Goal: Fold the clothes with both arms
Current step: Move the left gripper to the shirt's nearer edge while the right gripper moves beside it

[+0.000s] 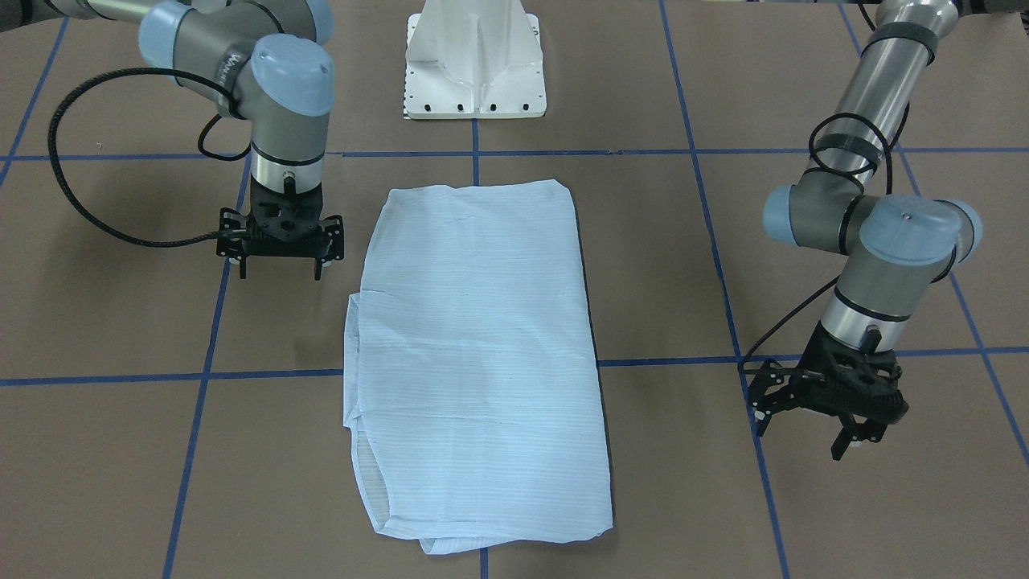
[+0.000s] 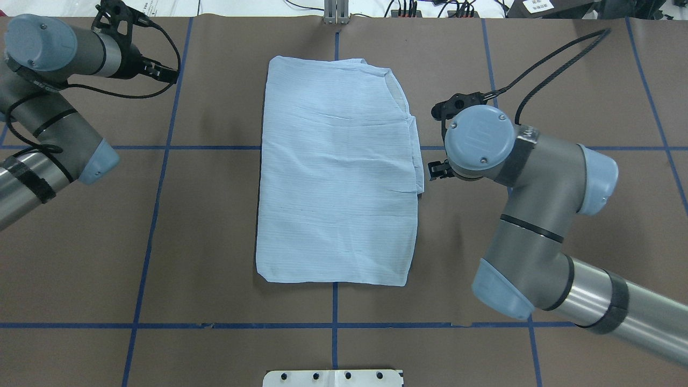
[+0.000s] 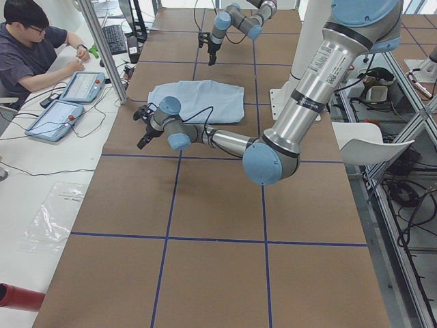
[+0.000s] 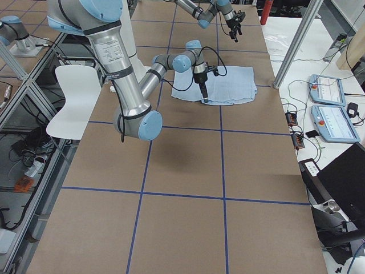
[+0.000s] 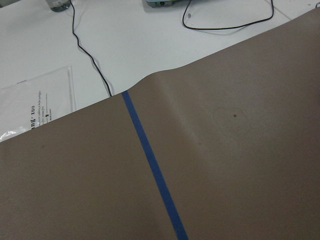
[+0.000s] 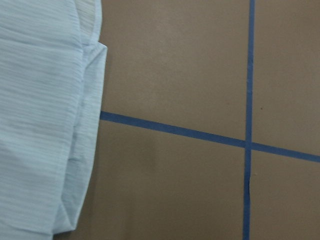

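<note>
The light blue striped shirt (image 1: 478, 354) lies folded into a long rectangle in the middle of the brown table, also in the overhead view (image 2: 338, 177). Its folded edge with stacked layers shows at the left of the right wrist view (image 6: 45, 115). My right gripper (image 1: 280, 273) hangs open and empty above the table, a short way off the shirt's side edge. My left gripper (image 1: 798, 442) is open and empty, well clear of the shirt on its other side, near the far table edge (image 2: 161, 70). The left wrist view shows no shirt.
The white pedestal base (image 1: 474, 64) stands at the robot's side of the shirt. Blue tape lines (image 1: 209, 322) grid the brown paper. The left wrist view shows the paper's edge, a white surface and a cable (image 5: 90, 55). An operator (image 3: 27, 41) sits with tablets (image 3: 65, 102) beyond the far edge.
</note>
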